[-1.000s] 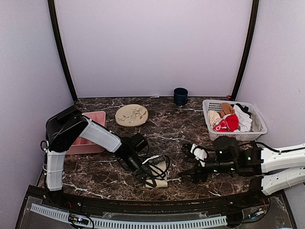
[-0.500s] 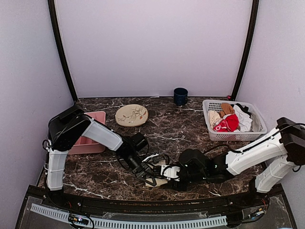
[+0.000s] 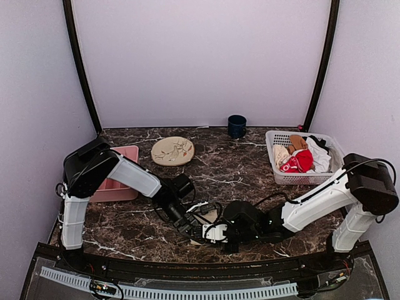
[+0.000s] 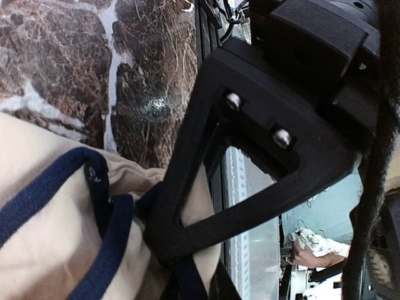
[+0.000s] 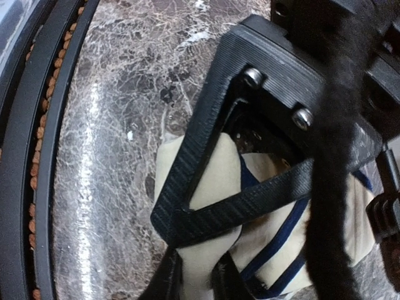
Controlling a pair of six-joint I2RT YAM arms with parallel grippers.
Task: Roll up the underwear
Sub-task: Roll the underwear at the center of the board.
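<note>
The underwear (image 3: 211, 217) is a cream bundle with dark blue trim near the table's front edge, mostly hidden under both grippers in the top view. My left gripper (image 3: 195, 231) reaches in from the left and is shut on a fold of the underwear (image 4: 56, 250) by its trim; the left gripper (image 4: 172, 262) fills the wrist view. From the right, my right gripper (image 3: 217, 232) meets it. The right gripper (image 5: 194, 269) is shut on the cream edge of the underwear (image 5: 275, 231), with fabric pinched between its fingers.
A white basket (image 3: 306, 178) of mixed clothes, one red, stands at the right. A dark blue cup (image 3: 236, 125) sits at the back, a round patterned plate (image 3: 173, 150) left of it, and a pink tray (image 3: 128, 153) at the left. The table's front rail lies just beyond the grippers.
The right arm swung left across the table to the underwear and its jaws closed on the fabric. The left gripper stayed on the underwear.
</note>
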